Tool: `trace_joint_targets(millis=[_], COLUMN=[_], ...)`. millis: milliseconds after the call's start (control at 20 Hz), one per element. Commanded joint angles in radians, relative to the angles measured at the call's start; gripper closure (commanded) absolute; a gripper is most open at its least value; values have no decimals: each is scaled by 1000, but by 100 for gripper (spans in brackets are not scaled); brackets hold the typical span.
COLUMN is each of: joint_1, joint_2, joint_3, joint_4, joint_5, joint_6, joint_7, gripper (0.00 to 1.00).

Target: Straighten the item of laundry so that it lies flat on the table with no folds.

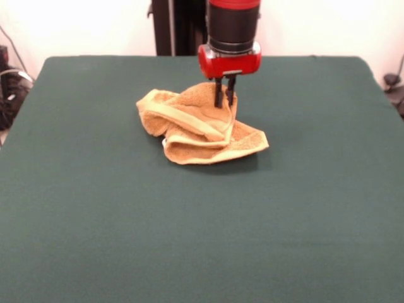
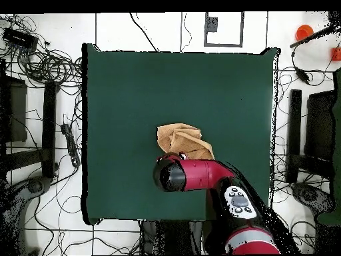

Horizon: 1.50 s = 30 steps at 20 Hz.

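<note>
The item of laundry (image 1: 196,126), a golden-orange towel with paler bands, lies crumpled and folded over itself on the green table (image 1: 95,221), a little behind its middle. My gripper (image 1: 225,101) comes straight down onto the towel's back right part, where the cloth bunches up. Its two black fingers stand close together with their tips sunk in the cloth. In the overhead view the towel (image 2: 183,141) shows just beyond the red wrist (image 2: 174,175), which hides the gripper itself.
The table (image 2: 120,100) is far larger than the towel, with green cloth on every side of it. Cables and stands lie on the floor around the table, and the arm's red link (image 2: 213,175) reaches over the table's near right part.
</note>
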Motion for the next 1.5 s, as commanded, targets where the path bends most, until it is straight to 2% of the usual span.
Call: trace_joint_targets(millis=[50, 250, 400, 550, 1500], joint_1=[41, 35, 39, 50, 154], joint_2=[15, 16, 21, 17, 28], joint_3=[7, 12, 9, 11, -67], joint_4=[-28, -24, -15, -32, -223], joint_5=[56, 62, 91, 80, 147], joint_6=[-53, -51, -65, -45, 107], joint_7=[213, 207, 244, 214, 189], gripper=[100, 100, 100, 100, 100])
